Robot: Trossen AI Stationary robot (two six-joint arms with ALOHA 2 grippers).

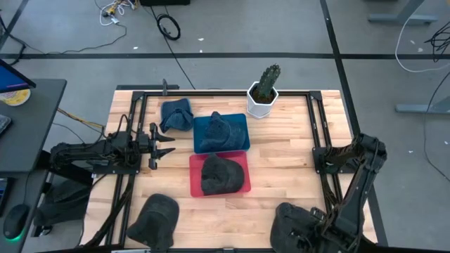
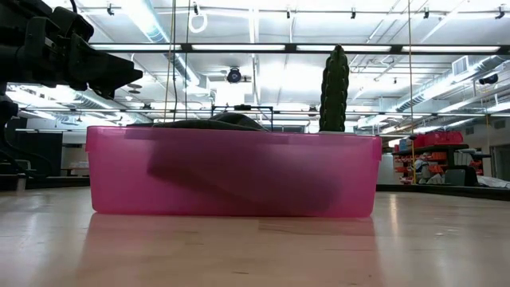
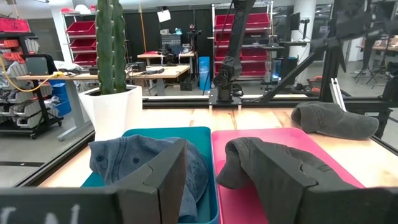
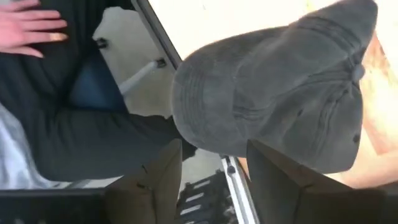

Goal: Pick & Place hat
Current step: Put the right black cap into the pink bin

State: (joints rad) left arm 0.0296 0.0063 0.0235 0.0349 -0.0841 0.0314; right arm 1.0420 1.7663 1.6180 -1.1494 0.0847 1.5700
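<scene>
Wooden table [image 1: 281, 151]: my left gripper [image 1: 163, 145] hovers open beside the blue bin [image 1: 241, 135] and pink bin [image 1: 195, 183], each holding a hat. My right gripper [image 1: 309, 223], fingers apart, sits over a dark hat [image 1: 290, 223] at the near-right edge.

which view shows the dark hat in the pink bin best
The high view: the dark hat lies fully visible inside the pink bin. The left wrist view shows it partly behind a finger; the low view only through the wall; the right wrist view not at all.
</scene>
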